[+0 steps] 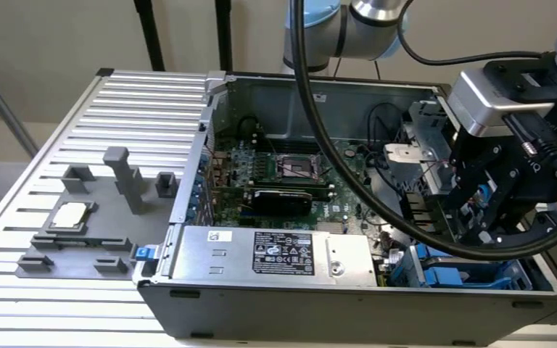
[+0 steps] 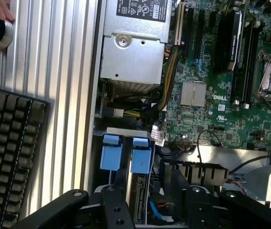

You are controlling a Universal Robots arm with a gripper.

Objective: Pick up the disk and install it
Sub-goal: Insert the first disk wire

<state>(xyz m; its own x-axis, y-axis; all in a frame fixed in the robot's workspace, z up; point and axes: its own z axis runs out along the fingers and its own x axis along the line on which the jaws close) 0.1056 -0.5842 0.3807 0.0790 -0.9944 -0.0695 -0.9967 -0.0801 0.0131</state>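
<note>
disk (image 2: 141,200): standing on edge in the bay (image 1: 525,275), near end of the case (image 1: 259,312) on the exterior view's right. narrow edge up, blue tab (image 2: 141,155) at its end. looks seated or close to it, hard to call
gripper (image 2: 148,182): hanging right over that bay, pointed straight down, guessing because the slot takes the disk edge-on
fingers (image 2: 117,202): spread, one on each side of the disk, with a gap showing on one side. not pinching anything as far as visible
second tab (image 2: 112,152): just beside the first, same bay, probably a neighbouring carrier
fixture (image 1: 75,254): grey holder on the table (image 1: 143,101), exterior view's left, well apart from the case. chip (image 1: 70,216) sitting on it, parked out of the way
silver box (image 1: 278,254): along the near wall of the case, just beside the bay, so pretty tight in there
progress: disk at the bay, install mostly done by the look of it
</note>
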